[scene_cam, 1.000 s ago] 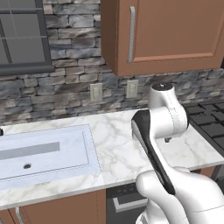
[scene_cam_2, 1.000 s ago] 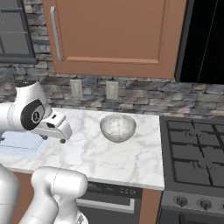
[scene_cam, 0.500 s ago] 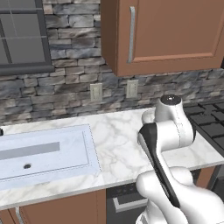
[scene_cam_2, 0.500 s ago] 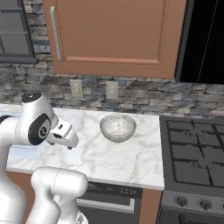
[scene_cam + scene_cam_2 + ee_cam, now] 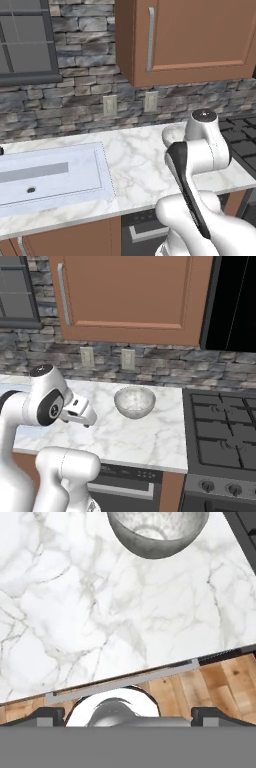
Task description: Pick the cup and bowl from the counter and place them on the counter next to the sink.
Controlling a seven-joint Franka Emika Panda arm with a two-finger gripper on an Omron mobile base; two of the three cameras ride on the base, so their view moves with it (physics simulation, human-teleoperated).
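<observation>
- My gripper (image 5: 88, 421) hangs over the counter (image 5: 145, 438), jaws spread wide, holding nothing.
- The bowl (image 5: 134, 401) sits upright on the counter, just beyond my gripper, left of the stovetop (image 5: 222, 431).
- The sink (image 5: 50, 172) lies well apart.

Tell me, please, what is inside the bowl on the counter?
The bowl on the counter looks empty: its mottled grey inside shows in the right base view. In the hand view its far part is cut off.

The silver-grey bowl (image 5: 134, 401) sits upright (apparently empty) on the marble counter (image 5: 140, 436), near the stovetop.
</observation>
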